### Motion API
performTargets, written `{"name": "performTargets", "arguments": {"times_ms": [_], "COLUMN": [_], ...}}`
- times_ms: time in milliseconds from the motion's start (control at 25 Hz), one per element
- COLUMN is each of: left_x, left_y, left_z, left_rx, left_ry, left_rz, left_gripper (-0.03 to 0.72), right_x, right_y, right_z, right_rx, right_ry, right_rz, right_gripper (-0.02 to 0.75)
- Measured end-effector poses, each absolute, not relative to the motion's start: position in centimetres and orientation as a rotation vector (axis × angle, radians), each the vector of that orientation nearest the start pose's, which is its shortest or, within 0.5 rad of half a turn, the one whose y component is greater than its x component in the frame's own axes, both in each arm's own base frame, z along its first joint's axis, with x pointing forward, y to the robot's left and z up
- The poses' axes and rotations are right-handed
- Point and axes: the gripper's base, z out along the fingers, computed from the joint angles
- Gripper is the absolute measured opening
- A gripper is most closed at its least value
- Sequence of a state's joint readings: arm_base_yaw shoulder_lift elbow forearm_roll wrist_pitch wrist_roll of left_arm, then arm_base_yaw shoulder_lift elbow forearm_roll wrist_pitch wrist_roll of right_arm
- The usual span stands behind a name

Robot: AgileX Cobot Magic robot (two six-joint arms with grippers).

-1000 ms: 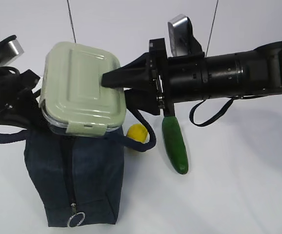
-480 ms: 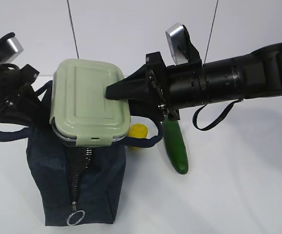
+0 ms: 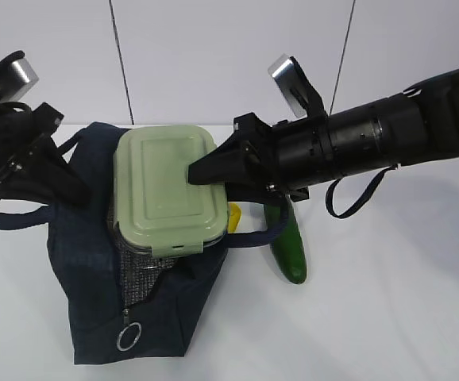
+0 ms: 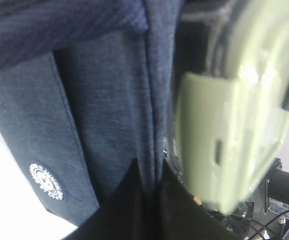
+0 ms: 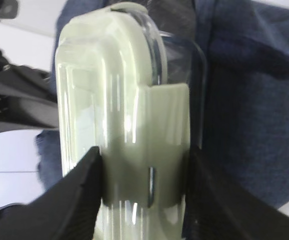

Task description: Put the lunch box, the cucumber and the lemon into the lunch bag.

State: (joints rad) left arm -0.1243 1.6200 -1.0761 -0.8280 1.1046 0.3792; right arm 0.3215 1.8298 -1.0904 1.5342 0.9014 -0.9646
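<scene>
Lunch box [image 3: 168, 189] has sunk lower into lunch bag [image 3: 94, 302] (mouth now wider).

White tabletop [image 3: 388, 317]; white paneled wall [image 3: 214, 55], dark seams.

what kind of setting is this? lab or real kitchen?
Most likely a lab tabletop rig: a bare white table against plain white wall panels, with just the lunch bag, lunch box, cucumber and lemon.

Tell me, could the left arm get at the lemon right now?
Probably not: the lemon sits behind the lunch bag and lunch box, and the left gripper is shut on the bag's edge.
</scene>
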Motion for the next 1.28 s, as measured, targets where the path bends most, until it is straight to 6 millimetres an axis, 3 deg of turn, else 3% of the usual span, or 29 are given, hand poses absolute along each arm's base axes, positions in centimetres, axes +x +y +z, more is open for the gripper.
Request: {"name": "performTargets", "arguments": {"times_ms": [360,560,840,1280], "left_x": [29.1,29.2,29.1,29.1], "left_y": [-10.1,-10.3,-10.4,-10.8], "left_z": [24.9,25.1,25.2,25.6], "left_rx": [0.198,0.204,0.222,0.247], "left_ry": [2.768,2.744,2.728,2.681], "left_rz": [-1.170,-1.200,-1.224,-1.307], "left_gripper": [-0.001,-0.001,-0.001,-0.001], "right_x": [33.7,33.6,33.6,33.5], "right_y": [18.1,18.0,18.2,20.5], "right_z": [22.1,21.5,20.9,19.5], "right_rx": [-0.283,-0.301,-0.279,-0.276], "right_ry": [2.343,2.401,2.434,2.464], "right_rz": [1.312,1.275,1.286,1.356], "right_gripper": [0.354,0.354,0.354,0.354]}}
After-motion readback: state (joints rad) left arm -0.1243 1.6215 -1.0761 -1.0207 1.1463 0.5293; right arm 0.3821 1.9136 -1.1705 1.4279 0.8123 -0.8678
